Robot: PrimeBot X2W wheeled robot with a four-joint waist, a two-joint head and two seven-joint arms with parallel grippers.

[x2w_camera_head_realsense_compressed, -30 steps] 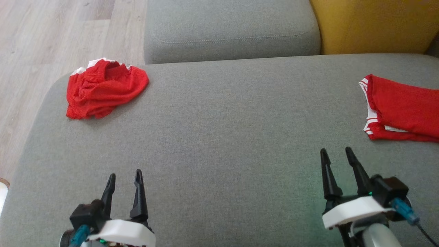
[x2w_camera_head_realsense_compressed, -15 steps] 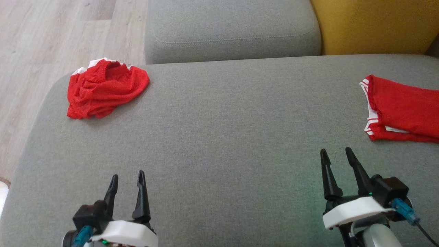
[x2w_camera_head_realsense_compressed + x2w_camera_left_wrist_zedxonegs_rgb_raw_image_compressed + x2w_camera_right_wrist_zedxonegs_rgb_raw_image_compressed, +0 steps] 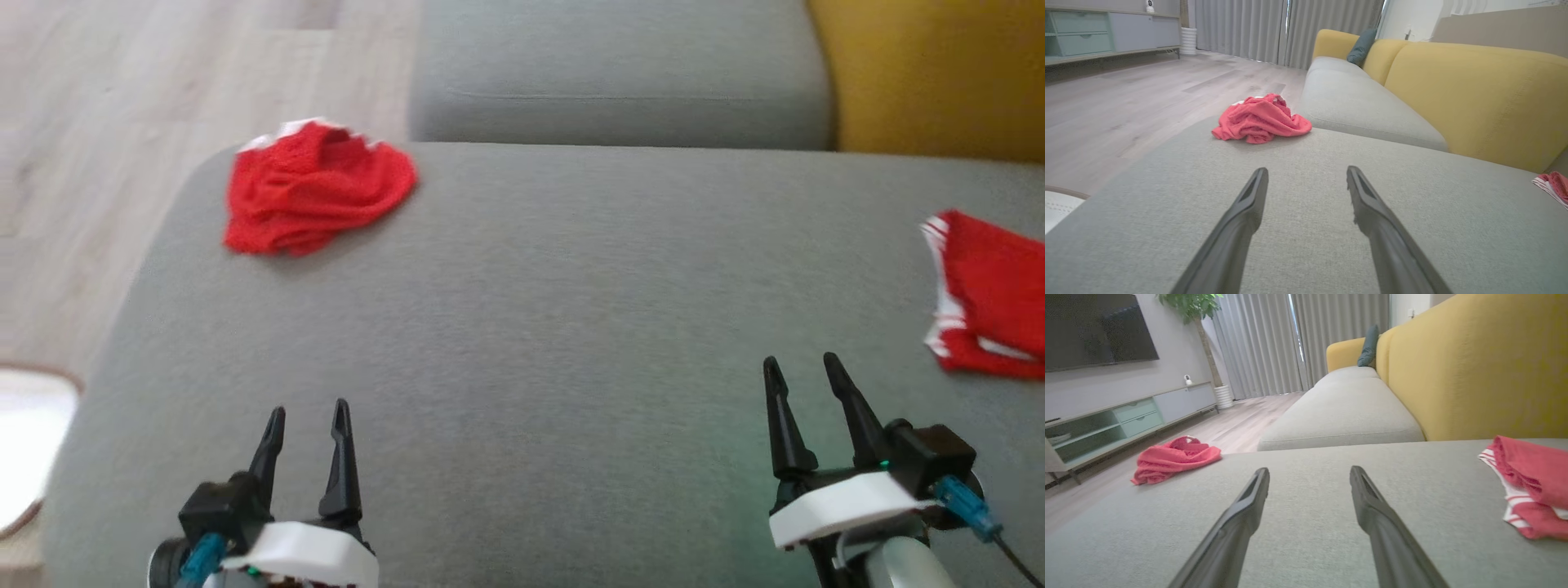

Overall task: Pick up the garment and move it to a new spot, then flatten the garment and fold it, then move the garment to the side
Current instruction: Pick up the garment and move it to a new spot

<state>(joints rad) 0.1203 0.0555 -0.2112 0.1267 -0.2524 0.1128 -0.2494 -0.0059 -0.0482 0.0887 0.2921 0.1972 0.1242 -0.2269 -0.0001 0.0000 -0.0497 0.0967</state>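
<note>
A broad grey seat cushion (image 3: 522, 327) takes up most of the head view, and both grippers hang low over its near edge. Behind it lie a second grey cushion (image 3: 620, 73) and, to the right, the yellow backrest (image 3: 931, 73). Pale wood floor (image 3: 98, 122) shows past the cushion's left side.

The crumpled red garment (image 3: 314, 188) sits in a loose heap at the far left corner of the big cushion, close to the rounded edge and just in front of the seam with the second cushion. Its long axis runs on a slant, from a narrower end nearer the robot's left to a broader lobe pointing right and away, toward the second cushion. A strip of white trim (image 3: 286, 131) peeks out along its far edge. The head view is blurred, so whether that trim is a waistband or a hem I cannot tell.

The folded red garment (image 3: 992, 294) lies flat at the cushion's right side, cut off by the frame. Its white-striped edge faces left, toward the open middle of the cushion.

The left gripper (image 3: 309, 408) is at the lower left, its two dark fingers spread apart with nothing between them, pointing roughly toward the heap but well short of it. The right gripper (image 3: 800, 361) is at the lower right, fingers likewise parted and empty, near the folded piece and not touching it.
</note>
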